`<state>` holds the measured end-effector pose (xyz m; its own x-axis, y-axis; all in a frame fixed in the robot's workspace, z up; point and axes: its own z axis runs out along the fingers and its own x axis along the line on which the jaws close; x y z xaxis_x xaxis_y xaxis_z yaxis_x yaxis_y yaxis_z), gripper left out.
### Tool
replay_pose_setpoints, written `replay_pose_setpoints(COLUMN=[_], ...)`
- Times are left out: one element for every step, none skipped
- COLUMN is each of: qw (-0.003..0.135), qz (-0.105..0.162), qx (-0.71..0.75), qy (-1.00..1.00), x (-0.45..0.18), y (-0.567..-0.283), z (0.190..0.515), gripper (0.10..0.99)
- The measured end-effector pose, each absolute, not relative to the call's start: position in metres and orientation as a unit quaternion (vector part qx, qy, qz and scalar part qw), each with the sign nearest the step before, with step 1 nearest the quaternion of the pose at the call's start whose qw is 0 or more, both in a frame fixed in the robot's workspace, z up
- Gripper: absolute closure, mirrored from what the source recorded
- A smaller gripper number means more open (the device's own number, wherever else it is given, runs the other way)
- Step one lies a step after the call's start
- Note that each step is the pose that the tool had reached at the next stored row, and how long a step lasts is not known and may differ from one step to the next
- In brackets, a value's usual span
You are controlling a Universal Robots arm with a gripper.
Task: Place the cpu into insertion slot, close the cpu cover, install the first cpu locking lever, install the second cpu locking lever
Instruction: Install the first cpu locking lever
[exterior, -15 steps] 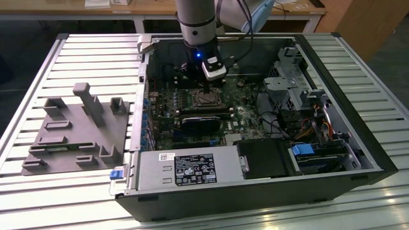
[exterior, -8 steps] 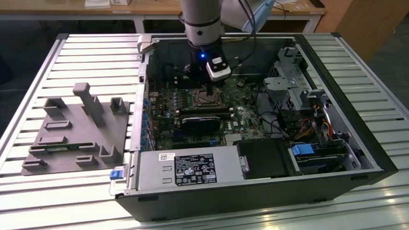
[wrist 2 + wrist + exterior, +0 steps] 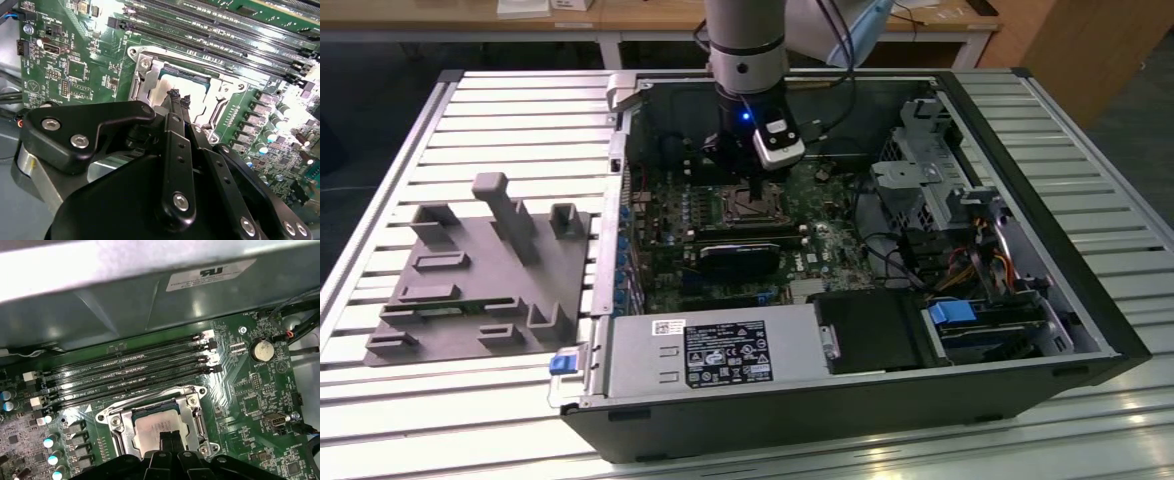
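Observation:
The cpu (image 3: 149,429) lies flat in the insertion slot (image 3: 744,208), its silver-grey top (image 3: 161,95) showing through the window of the cpu cover (image 3: 199,421). The silvery cover (image 3: 223,91) lies down around the chip. My gripper (image 3: 742,190) hangs straight over the socket inside the open computer case. Its two black fingertips (image 3: 174,96) are pressed together, shut, with the tips at or just above the chip's top; nothing shows between them. In the first wrist view my gripper (image 3: 170,436) hides the chip's near edge.
Long black memory slots (image 3: 130,370) run beside the socket. A black fan unit (image 3: 740,255) sits just in front, with the power supply (image 3: 720,350) nearer. A drive cage and cables (image 3: 947,195) are at the exterior view's right. A grey fixture (image 3: 480,270) stands outside the case.

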<state>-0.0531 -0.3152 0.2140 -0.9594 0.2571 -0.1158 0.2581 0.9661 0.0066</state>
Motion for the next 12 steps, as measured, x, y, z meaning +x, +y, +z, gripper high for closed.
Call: replay_pose_setpoints(qw=[0.058,0.058,0.058,0.058,0.058,0.058,0.058,0.058,0.058,0.058,0.058,0.058], qz=[-0.004,-0.004,-0.004,-0.004,-0.004,-0.004,-0.004,-0.004,-0.004,-0.004,-0.004,-0.004], qx=[0.13,0.13,0.13,0.13,0.13,0.13,0.13,0.13,0.13,0.13,0.13,0.13], qy=[0.99,0.99,0.99,0.99,0.99,0.99,0.99,0.99,0.99,0.99,0.99,0.99], x=[-0.053,-0.053,-0.053,-0.053,-0.053,-0.053,-0.053,-0.053,-0.053,-0.053,-0.053,-0.053], y=[-0.315,-0.315,-0.315,-0.315,-0.315,-0.315,-0.315,-0.315,-0.315,-0.315,-0.315,-0.315], z=[0.214,0.214,0.215,0.217,0.219,0.221,0.223,0.226,0.228,0.23,0.231,0.232], gripper=[0.984,0.984,0.984,0.984,0.984,0.984,0.984,0.984,0.984,0.984,0.984,0.984])
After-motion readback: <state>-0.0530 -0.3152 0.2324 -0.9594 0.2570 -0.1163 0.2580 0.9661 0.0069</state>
